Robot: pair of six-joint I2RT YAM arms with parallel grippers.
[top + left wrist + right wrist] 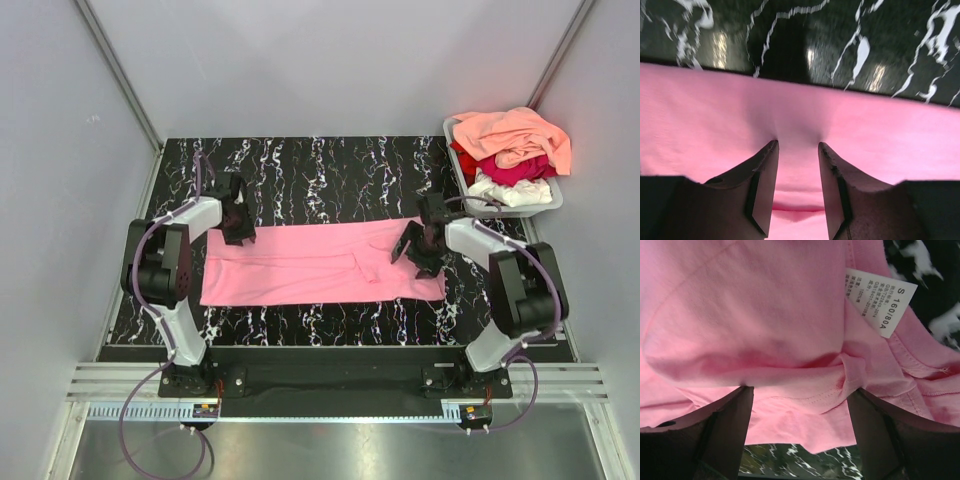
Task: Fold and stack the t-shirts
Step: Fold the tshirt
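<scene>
A bubblegum pink t-shirt (pixel 320 265) lies as a long flat band across the black marbled table (pixel 320 170). My left gripper (pixel 240 228) sits at its far left corner. In the left wrist view that gripper (pixel 797 144) is partly closed, its tips pressing into the pink cloth (pixel 880 140), which puckers between them. My right gripper (pixel 415 250) is over the shirt's right end. Seen from the right wrist it (pixel 800 391) is open wide, with the pink hem (pixel 805 405) bunched between the fingers and a white neck label (pixel 881 302) just beyond.
A grey plastic tub (pixel 553 200) at the back right holds a peach-orange tee (pixel 515 135), a crimson one (pixel 515 168) and a white one (pixel 510 190). Metal frame posts and grey walls close in the table on three sides.
</scene>
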